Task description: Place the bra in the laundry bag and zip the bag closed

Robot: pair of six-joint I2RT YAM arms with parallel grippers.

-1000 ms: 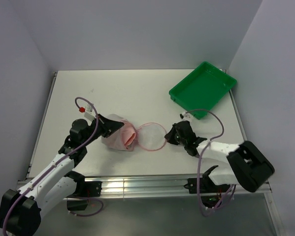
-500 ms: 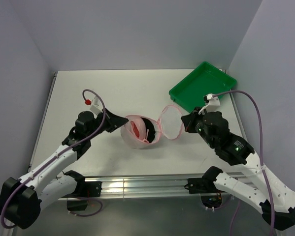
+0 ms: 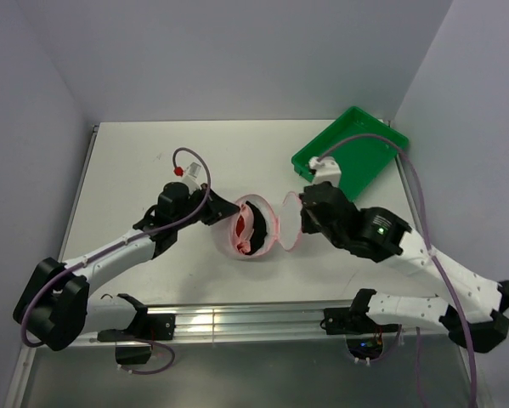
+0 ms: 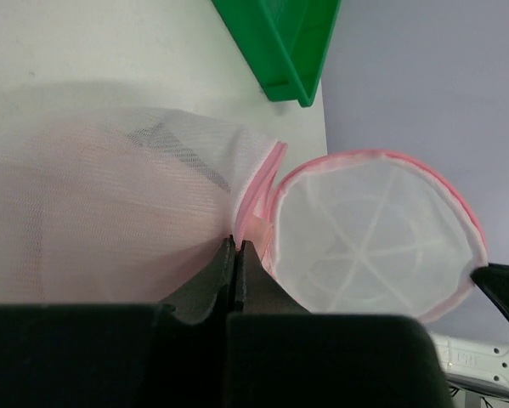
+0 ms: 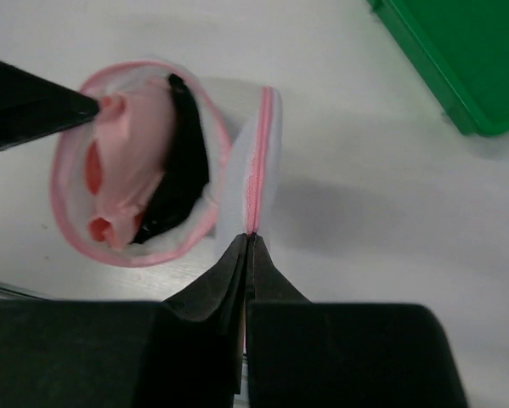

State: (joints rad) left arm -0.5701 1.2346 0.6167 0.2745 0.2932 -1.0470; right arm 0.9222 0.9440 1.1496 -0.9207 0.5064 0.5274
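Note:
The laundry bag (image 3: 256,226) is a round white mesh pouch with a pink zip rim, open at mid table. A pink and black bra (image 5: 148,174) lies inside it. Its round lid (image 4: 375,238) stands up on edge to the right of the body. My left gripper (image 4: 237,245) is shut on the pink rim at the bag's left side (image 3: 230,212). My right gripper (image 5: 249,239) is shut on the lid's pink zip edge (image 5: 258,161), also seen in the top view (image 3: 300,218).
A green tray (image 3: 349,154) stands at the back right, just beyond my right arm; its corner shows in the left wrist view (image 4: 279,42) and the right wrist view (image 5: 458,51). The table's front edge (image 3: 237,302) lies close below the bag.
The right gripper has lifted the bag's lid, and the grippers have drawn closer together. The lid has turned up onto its edge. The right arm has swung up.

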